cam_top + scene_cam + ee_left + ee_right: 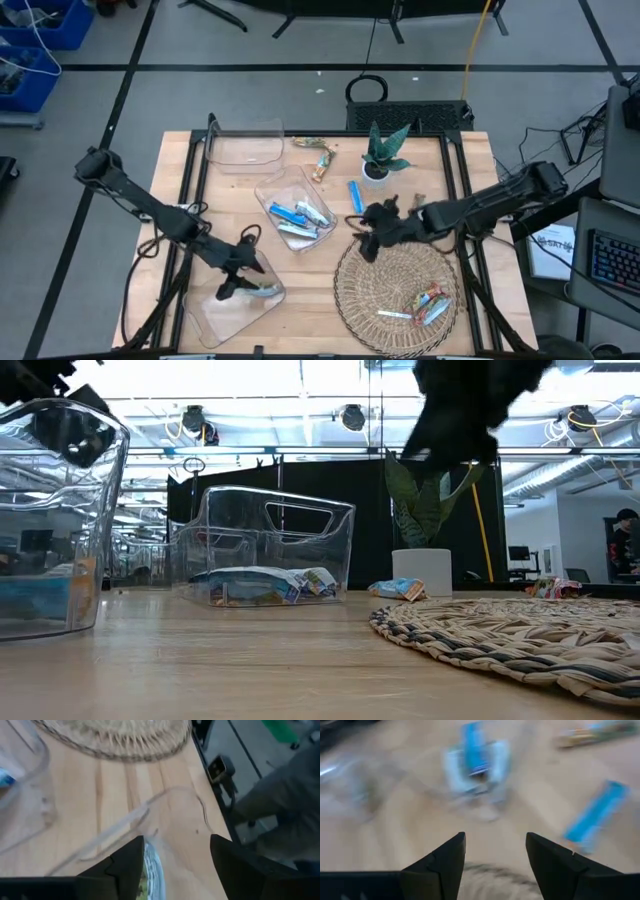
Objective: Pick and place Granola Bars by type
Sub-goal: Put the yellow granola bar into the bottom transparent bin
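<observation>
Granola bars lie sorted across the table. Blue and silver-blue ones sit in the middle clear bin [296, 212]; orange-red ones [431, 300] and a silver one [394, 314] lie in the woven basket [352, 290]. A loose blue bar [355, 196] and green-gold bars [316, 152] rest flat on the wood. My left gripper [240, 287] is open over the near-left clear bin [222, 318]. A shiny bar [150, 872] lies in that bin, below and between the fingers. My right gripper [362, 243] hovers open and empty over the basket's far-left rim, with the loose blue bar [595, 817] ahead of it.
A third clear bin [245, 147] stands at the far left. A potted green plant [381, 160] stands at the far middle, just beyond the loose blue bar. Bare wood shows between the bins and along the near edge [300, 335].
</observation>
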Robot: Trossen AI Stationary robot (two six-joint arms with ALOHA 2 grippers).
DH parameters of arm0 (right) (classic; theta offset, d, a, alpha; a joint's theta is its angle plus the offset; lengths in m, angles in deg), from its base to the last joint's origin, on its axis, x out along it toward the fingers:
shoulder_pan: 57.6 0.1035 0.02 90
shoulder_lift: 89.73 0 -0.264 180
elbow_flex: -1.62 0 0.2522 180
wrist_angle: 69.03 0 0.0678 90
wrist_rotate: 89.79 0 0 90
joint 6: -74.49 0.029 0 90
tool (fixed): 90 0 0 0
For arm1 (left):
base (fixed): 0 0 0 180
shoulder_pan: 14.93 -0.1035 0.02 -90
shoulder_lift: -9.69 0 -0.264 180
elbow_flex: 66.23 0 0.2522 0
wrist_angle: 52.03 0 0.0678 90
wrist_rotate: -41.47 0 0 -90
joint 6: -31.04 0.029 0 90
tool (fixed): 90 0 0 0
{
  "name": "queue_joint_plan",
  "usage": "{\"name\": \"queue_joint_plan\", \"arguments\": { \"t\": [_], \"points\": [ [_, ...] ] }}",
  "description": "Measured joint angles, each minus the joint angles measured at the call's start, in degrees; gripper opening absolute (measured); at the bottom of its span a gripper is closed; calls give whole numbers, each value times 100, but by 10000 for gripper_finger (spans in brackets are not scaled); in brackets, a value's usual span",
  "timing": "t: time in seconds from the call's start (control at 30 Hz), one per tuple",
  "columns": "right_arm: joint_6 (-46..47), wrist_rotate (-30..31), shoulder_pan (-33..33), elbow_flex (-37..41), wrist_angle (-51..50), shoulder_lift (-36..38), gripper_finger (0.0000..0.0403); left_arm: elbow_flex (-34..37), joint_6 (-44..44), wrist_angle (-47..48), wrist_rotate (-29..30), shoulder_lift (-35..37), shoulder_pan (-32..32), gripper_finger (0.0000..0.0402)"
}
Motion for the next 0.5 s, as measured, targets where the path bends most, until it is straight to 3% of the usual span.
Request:
{"name": "queue_joint_plan", "arguments": {
  "t": [0.2, 0.5],
  "points": [
    [610, 1242, -132, 288, 353, -590, 199, -2, -67, -1, 109, 355, -2, 232],
    [774, 1089, -810, 440, 1236, -1752, 199, -11, -36, 113, 129, 719, -5, 211]
  ]
}}
